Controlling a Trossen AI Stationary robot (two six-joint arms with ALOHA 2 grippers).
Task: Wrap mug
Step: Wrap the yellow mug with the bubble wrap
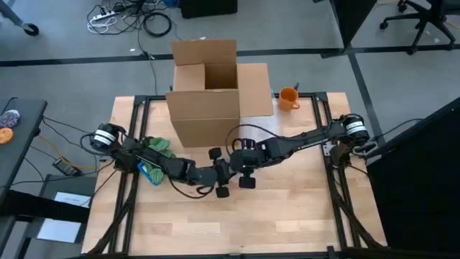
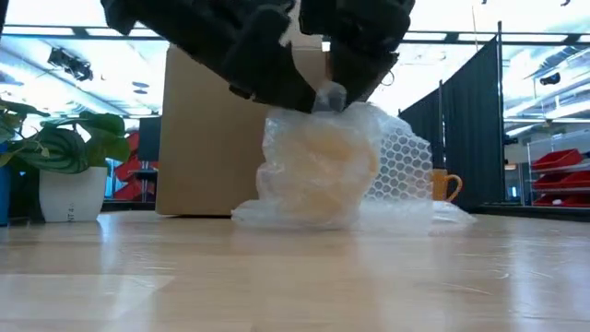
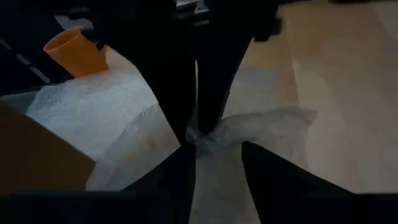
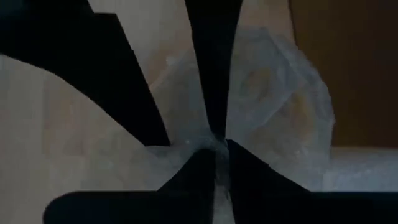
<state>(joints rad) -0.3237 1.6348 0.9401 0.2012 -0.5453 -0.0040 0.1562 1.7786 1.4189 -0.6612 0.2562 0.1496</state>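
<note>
While the right tool pinches bubble wrap (image 2: 387,166), wrapped mug (image 2: 318,171) just below (table centre).

Lab: black curtains (image 2: 475,138), red bins (image 2: 562,171), floor cables (image 1: 122,14).

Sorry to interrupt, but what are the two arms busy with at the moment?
Both arms meet mid-table in front of the cardboard box. The left gripper is open and the right gripper pinches the bubble wrap bundled around a pale object, probably the mug. An orange mug sits unwrapped at the far edge.
</note>
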